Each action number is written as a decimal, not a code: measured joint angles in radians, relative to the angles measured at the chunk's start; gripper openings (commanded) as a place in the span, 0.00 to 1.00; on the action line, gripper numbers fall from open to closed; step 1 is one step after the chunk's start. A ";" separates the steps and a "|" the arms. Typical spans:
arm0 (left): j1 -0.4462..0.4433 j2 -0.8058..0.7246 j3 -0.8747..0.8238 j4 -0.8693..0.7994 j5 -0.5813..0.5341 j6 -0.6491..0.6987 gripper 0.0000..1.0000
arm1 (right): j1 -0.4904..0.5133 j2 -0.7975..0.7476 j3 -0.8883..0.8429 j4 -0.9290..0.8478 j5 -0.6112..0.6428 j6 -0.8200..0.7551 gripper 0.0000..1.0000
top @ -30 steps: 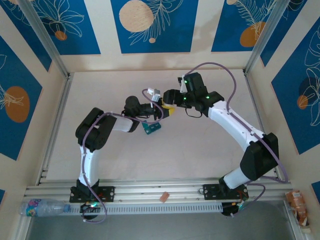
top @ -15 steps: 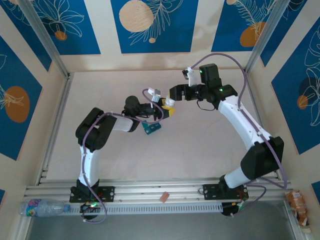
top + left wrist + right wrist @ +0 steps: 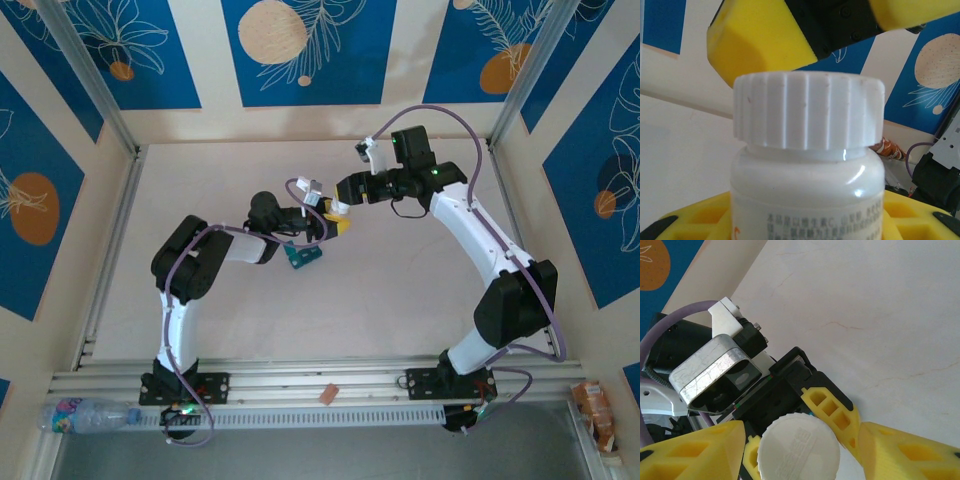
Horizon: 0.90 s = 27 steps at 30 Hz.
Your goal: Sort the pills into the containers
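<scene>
Clenches the left gripper [image 3: 333, 218] on the body of a white bottle [image 3: 807, 195], above the middle of the worktop [image 3: 420, 310], well in from every edge. Shows the ribbed cap [image 3: 809, 111] seated on the neck. Has the teal pill box [image 3: 303, 257] lying on the worktop just nearer than the left wrist, about midway between left and right edges. Straddles the cap with the right gripper [image 3: 346, 193]: yellow fingers [image 3: 695, 452] spread, a narrow gap on each side.

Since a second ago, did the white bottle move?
No. The white bottle stays in the same spot, just beyond the teal pill box.
</scene>
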<state>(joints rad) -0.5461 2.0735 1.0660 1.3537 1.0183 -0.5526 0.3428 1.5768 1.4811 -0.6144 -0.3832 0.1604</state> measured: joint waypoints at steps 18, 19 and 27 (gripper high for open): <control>0.001 0.000 0.006 -0.007 0.002 -0.023 0.00 | 0.005 -0.001 -0.043 0.023 -0.035 0.008 0.32; 0.001 0.000 0.006 -0.008 0.002 -0.023 0.00 | 0.007 -0.003 -0.051 0.033 -0.030 0.018 0.31; 0.008 0.000 0.003 -0.037 -0.003 -0.014 0.00 | 0.101 -0.058 -0.113 0.110 0.233 0.241 0.26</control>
<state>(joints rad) -0.5385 2.0739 1.0687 1.3167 1.0153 -0.5663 0.4435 1.5188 1.3685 -0.5045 -0.1501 0.4019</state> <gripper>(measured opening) 0.457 0.369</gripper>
